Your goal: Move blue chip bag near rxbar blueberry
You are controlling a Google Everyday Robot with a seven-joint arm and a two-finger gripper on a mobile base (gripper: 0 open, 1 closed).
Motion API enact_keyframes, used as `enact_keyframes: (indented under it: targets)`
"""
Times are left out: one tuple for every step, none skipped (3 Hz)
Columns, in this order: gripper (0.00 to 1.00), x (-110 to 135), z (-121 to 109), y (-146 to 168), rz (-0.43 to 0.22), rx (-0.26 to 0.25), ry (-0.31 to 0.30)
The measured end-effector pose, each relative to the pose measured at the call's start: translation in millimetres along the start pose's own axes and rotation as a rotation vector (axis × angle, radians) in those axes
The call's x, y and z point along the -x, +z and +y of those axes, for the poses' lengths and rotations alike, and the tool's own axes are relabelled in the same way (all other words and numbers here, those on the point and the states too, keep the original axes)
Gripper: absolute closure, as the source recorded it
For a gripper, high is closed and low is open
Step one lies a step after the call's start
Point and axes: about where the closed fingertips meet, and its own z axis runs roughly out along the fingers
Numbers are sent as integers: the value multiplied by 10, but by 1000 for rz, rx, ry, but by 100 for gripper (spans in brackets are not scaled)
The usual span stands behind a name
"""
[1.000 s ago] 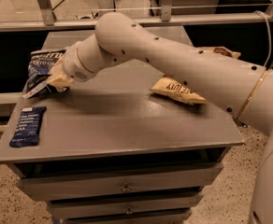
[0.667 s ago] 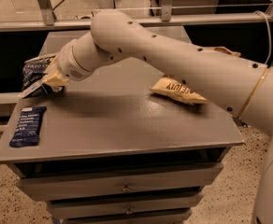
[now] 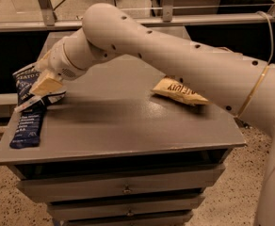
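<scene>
While the pincer (image 3: 42, 89) releases the blue chip bag (image 3: 25, 76), bag just beside rxbar blueberry (image 3: 27, 128), drawers (image 3: 128, 189) below closed.

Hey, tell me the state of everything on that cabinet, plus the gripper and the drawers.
gripper: over cabinet left edge, opening to release blue chip bag
blue chip bag: being released, crumpled, at the rxbar blueberry's far end
rxbar blueberry: lying flat
yellow chip bag: lying flat, untouched
drawers: shut
</scene>
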Motion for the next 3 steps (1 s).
enact_keyframes:
  targets:
    - [0,7,24,-12,5,1,4]
    - [0,-41,-94,-199,4,-21,-14]
    - [0,-220,-497,-712,23,-63,-94]
